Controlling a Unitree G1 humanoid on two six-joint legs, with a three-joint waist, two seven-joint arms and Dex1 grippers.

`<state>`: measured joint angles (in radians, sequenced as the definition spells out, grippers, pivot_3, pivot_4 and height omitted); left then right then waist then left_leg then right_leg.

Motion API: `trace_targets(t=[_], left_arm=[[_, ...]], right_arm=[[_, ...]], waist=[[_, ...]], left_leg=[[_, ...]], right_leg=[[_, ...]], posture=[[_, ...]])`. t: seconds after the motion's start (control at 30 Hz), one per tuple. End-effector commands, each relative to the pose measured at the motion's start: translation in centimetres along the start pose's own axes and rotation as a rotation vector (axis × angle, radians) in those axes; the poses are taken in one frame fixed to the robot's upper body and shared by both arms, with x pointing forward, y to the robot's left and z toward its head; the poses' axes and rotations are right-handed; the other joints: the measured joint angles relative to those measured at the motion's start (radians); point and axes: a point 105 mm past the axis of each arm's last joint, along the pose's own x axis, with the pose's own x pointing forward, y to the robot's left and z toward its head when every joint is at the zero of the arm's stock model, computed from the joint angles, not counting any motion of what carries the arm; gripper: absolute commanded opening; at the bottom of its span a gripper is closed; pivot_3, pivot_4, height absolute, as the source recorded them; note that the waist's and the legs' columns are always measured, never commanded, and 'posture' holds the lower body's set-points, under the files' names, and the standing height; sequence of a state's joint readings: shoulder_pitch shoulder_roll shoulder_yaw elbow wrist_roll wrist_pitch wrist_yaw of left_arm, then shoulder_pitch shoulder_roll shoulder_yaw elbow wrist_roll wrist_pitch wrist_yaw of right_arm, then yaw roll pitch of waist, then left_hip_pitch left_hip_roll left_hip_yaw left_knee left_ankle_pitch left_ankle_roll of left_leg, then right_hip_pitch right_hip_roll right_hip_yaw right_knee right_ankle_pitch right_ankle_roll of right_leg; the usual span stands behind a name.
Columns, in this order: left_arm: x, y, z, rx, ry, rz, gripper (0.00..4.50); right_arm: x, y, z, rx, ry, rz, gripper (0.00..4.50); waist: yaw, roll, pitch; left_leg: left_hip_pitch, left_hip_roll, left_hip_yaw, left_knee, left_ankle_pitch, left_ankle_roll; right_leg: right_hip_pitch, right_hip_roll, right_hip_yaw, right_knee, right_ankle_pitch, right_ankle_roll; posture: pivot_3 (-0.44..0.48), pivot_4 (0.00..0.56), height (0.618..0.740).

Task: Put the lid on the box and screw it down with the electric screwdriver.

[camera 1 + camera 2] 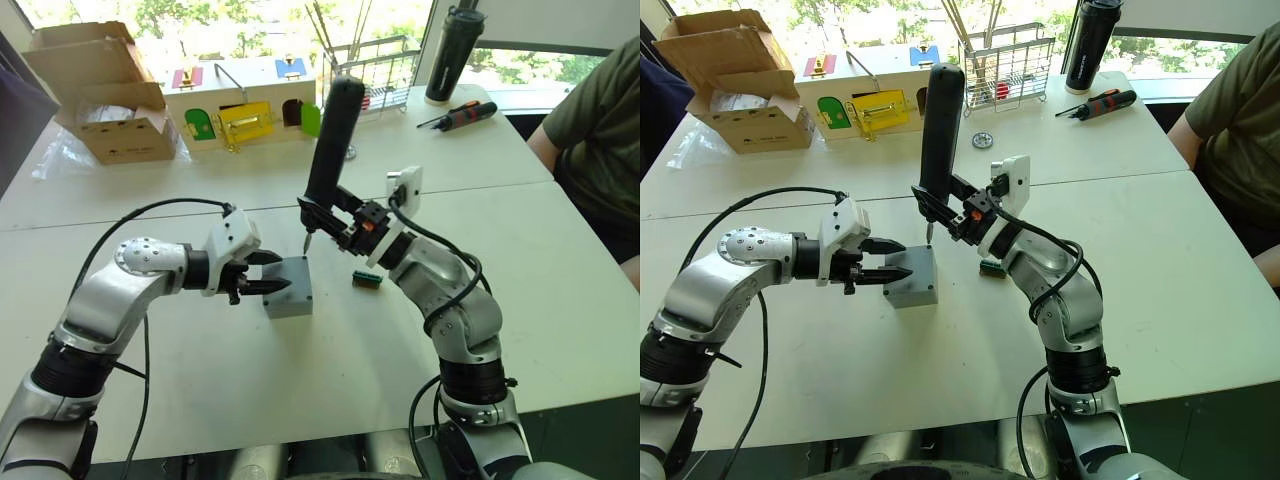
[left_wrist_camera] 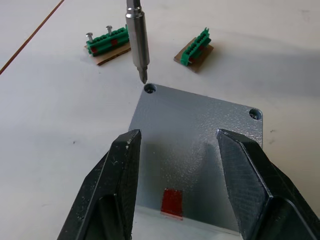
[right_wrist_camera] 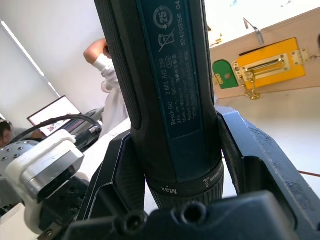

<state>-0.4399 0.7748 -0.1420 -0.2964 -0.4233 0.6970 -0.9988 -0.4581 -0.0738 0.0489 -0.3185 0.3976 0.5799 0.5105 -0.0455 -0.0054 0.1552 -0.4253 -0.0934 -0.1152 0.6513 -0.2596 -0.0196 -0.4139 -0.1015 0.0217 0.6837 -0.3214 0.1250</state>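
Observation:
The grey box (image 1: 292,302) stands at the table's middle with the lid (image 2: 200,125) lying on top of it; a red sticker marks the lid's left edge. My left gripper (image 1: 284,272) reaches in from the left, open, its two black fingers (image 2: 122,170) spread over the lid's left part. The right gripper (image 1: 345,225) is shut on the electric screwdriver (image 1: 330,140), which stands nearly upright and leans a little right at the top. Its metal bit (image 2: 137,40) hangs just above one corner hole (image 2: 149,89) of the lid, on the side away from the left gripper.
Two green terminal strips (image 2: 107,42) (image 2: 195,47) with screws lie just right of the box. At the back are a cardboard box (image 1: 100,90), a wooden box with coloured doors (image 1: 245,100), a wire basket (image 1: 375,70), a black bottle (image 1: 455,55) and a hand screwdriver (image 1: 460,115). A person (image 1: 600,130) sits right.

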Motion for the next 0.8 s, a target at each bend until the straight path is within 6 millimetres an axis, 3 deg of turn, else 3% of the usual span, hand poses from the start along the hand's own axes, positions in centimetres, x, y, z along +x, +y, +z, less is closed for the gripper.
trace_targets(t=[0.03, 0.37, 0.8], left_arm=[[-0.2, -0.2, 0.7, 0.030, -0.020, 0.004, 2.36], [0.4, -0.8, -0.6, 0.029, 0.023, -0.020, 2.36], [0.8, -1.2, -0.6, 0.036, 0.023, -0.028, 2.36]], right_arm=[[0.0, 0.7, 1.9, -0.040, -0.076, 0.028, 1.81], [0.0, 1.0, 1.7, -0.033, -0.067, 0.036, 1.81], [0.1, 1.3, 1.9, -0.019, -0.072, 0.047, 1.81]], waist=[[0.000, 0.000, 0.000], [0.001, 0.000, 0.000], [0.001, 0.000, 0.000]], left_leg=[[0.000, 0.000, 0.000, 0.000, 0.000, 0.000], [0.000, 0.000, 0.000, 0.000, 0.000, 0.000], [0.001, 0.000, 0.000, 0.000, 0.000, 0.000]], right_leg=[[0.000, 0.000, 0.000, 0.000, 0.000, 0.000], [0.000, 0.000, 0.000, 0.000, 0.000, 0.000], [0.001, 0.000, 0.000, 0.000, 0.000, 0.000]], posture=[[0.000, 0.150, 0.740], [0.000, 0.150, 0.740], [0.000, 0.150, 0.740]])
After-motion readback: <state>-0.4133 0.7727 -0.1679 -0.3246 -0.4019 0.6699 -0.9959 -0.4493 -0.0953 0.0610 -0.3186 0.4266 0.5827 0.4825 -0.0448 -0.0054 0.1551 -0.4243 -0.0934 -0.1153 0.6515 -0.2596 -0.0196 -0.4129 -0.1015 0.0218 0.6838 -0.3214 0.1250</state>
